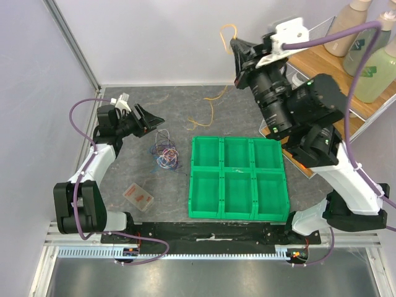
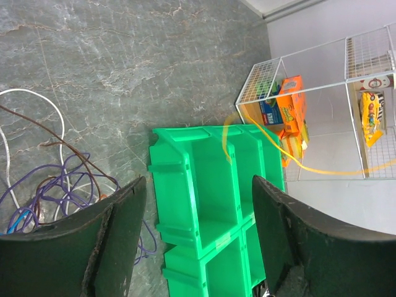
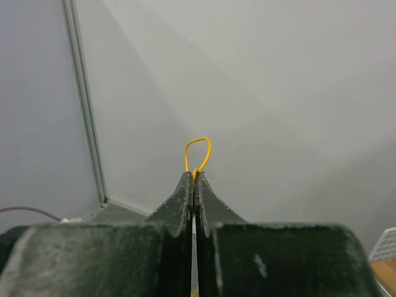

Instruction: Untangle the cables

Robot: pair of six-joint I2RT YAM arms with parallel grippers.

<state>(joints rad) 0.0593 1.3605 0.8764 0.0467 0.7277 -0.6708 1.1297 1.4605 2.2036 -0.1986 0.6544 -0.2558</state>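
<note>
Right gripper (image 3: 193, 179): jaws pressed together on a yellow cable (image 3: 199, 143), with a small loop sticking out past the tips. From the top view I have that gripper (image 1: 237, 49) raised high, over the far side of the table (image 1: 173, 108) and well apart from everything else, the yellow loop (image 1: 228, 26) above it. I can't see how much of the cable hangs below the fingers.

Left gripper (image 2: 198, 185): jaws wide, nothing between them. It hovers (image 1: 148, 119) just beside the bundle (image 1: 164, 153), on its far-left side, apart from it as far as I can tell.

The bundle is on the table left of the green bin (image 1: 192, 179): purple, blue, white and dark wires looped through each other (image 2: 55, 192), clearly tangled.

A yellow-orange strand (image 1: 211, 111) shows beyond the bin's far edge; I can't tell if it is the tail of the held cable or a separate one. In the left wrist view a blurred yellow line crosses in front of the bin.

Progress, my read: early. One yellow cable is out of the bundle and in hand, not yet set down. I see no cable in any bin compartment. The rest of the bundle needs separating, wire by wire.
</note>
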